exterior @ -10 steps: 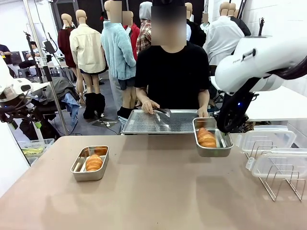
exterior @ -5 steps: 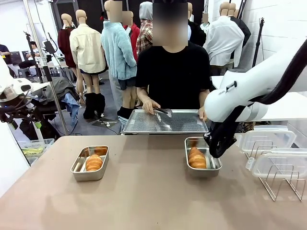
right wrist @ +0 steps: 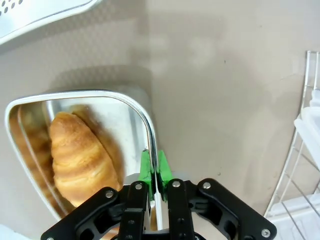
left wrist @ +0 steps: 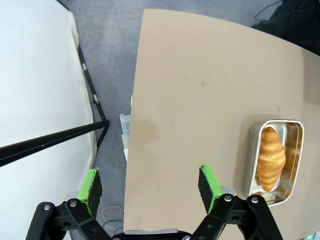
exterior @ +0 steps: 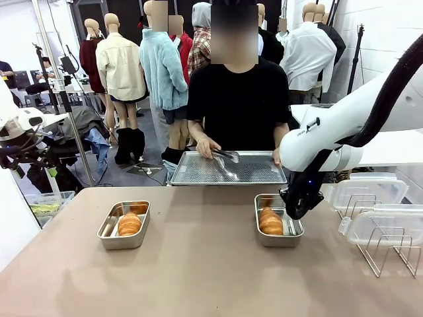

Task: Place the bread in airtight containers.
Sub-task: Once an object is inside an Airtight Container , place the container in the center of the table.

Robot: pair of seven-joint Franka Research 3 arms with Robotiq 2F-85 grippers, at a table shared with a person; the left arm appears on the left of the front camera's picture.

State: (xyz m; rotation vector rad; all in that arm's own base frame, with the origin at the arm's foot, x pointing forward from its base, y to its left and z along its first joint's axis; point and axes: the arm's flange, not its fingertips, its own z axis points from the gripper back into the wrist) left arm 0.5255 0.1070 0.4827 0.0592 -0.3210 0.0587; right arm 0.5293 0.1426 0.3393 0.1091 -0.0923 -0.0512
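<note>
The right-hand croissant (exterior: 270, 221) lies in the right tin (exterior: 279, 229). Its long axis runs with the tin's length, pointing from the robot's side across towards the person. The tin stands flat on the counter (exterior: 205, 277), right of centre. The other croissant (exterior: 129, 224) lies lengthwise in the left tin (exterior: 124, 224), well apart on the counter's left.

A second ago that right tin was up in the air, farther right and close to the tray's corner. Now it's down and has come in towards the middle, while the left tin hasn't budged.

The right arm (exterior: 324, 135) bends down from the right, forearm steep. Its jaws are pinched shut on the right tin's right-hand wall, one green pad (right wrist: 146, 167) inside and one outside the rim. In the left wrist view the left arm's jaws are spread wide with nothing between them, hanging over the counter's left edge, with the left tin off to one side.

Behind, the person holds the mesh tray (exterior: 228, 168), one hand (exterior: 206, 146) on the tongs. Clear lids (exterior: 370, 191) rest on the wire rack (exterior: 386, 254) at far right.
</note>
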